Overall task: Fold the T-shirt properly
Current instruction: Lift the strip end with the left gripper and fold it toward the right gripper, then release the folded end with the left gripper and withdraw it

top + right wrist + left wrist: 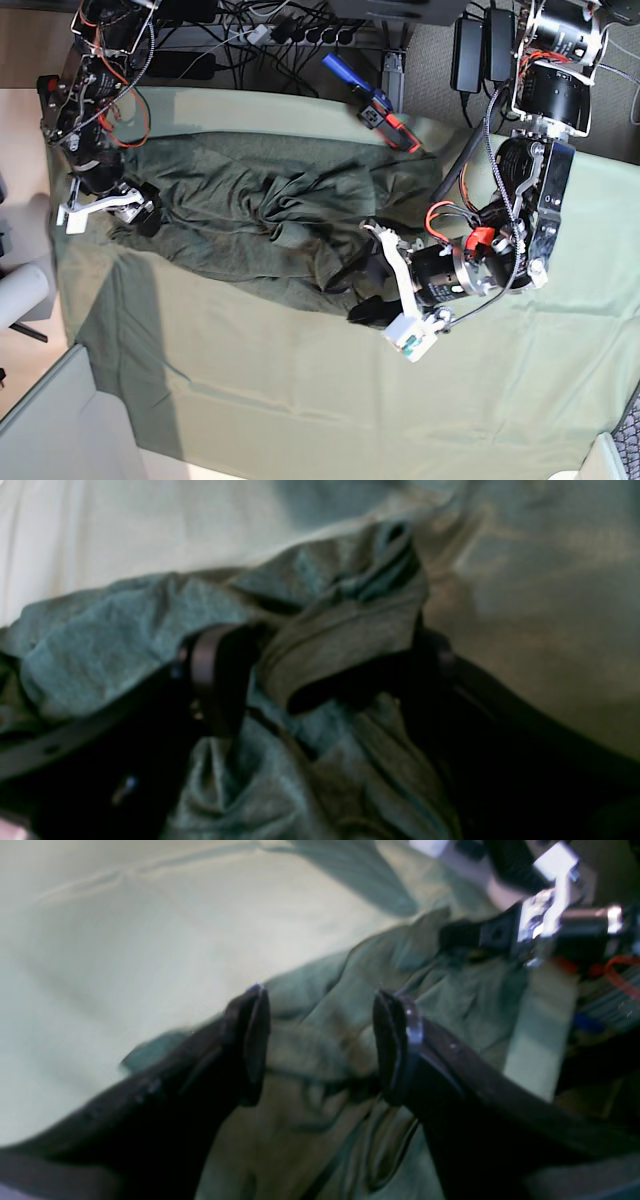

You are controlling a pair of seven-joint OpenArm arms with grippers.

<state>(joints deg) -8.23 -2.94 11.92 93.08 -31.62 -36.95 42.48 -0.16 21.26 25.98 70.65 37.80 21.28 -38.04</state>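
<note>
— Pale green cloth covers the whole worktop; behind its far edge you see cables and a power strip. Where is the T-shirt?

— The T-shirt lies crumpled on the far half of the cloth. In the base view its long axis goes left to right, almost parallel to the far edge. One end is at the picture's left, near the right tool, and the other end reaches to the left tool near the middle. Which end is the collar I cannot tell, because it is too wrinkled.

— How is the left tool?

— The left tool has its fingers partly open, with the wrinkled shirt under the gap. Nothing is pinched between them. Whether the tips touch the fabric, I cannot tell.

— And the right tool?

— The right tool stands wide. In its wrist view a thick fold of the shirt sits between the two fingers and hangs over one of them. The picture is blurred, so I cannot say whether the fold is really pressed or only lies there.

— Is something else on the worktop?

— A blue and red clamp lies at the far edge, just beyond the shirt.
</note>
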